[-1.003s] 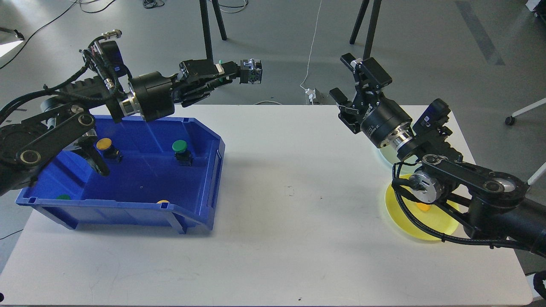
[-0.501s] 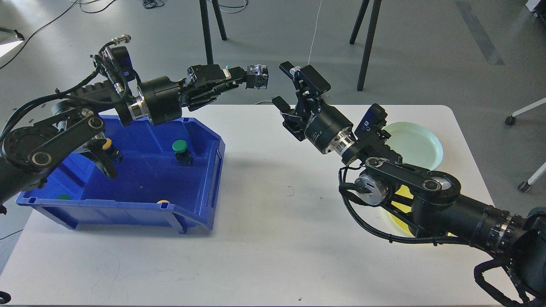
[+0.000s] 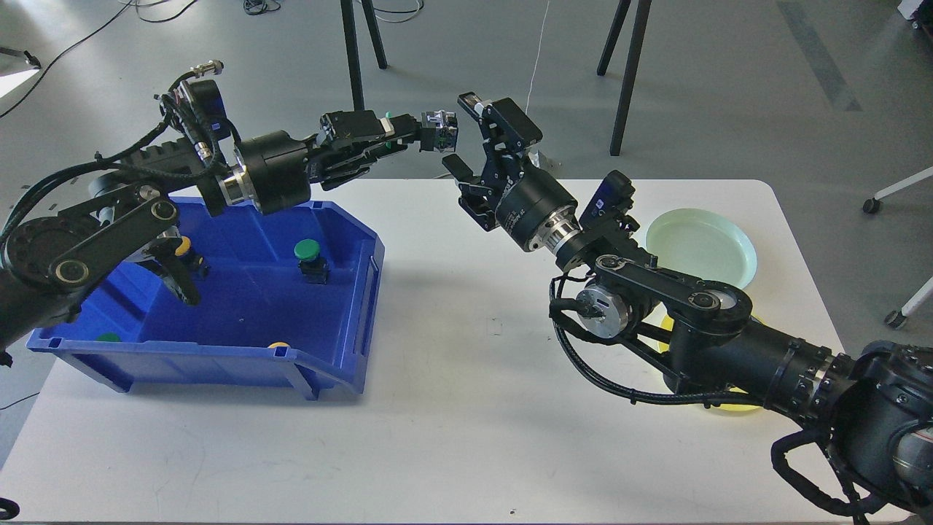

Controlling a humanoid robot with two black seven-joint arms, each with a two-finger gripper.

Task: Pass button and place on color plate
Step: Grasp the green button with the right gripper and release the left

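On the white desk (image 3: 466,408), at the near right, the yellow plate (image 3: 729,405) is mostly hidden under the right arm. On the left stands the blue bin (image 3: 219,350), with a green-capped button (image 3: 309,255) and a yellow-capped button (image 3: 182,248) inside. Farther right lies the pale green plate (image 3: 703,244). Above the far edge of the desk, the left claw (image 3: 426,135) holds the button (image 3: 441,133) in the air. The right claw (image 3: 470,138) is spread wide just beside it, one finger above and one below.
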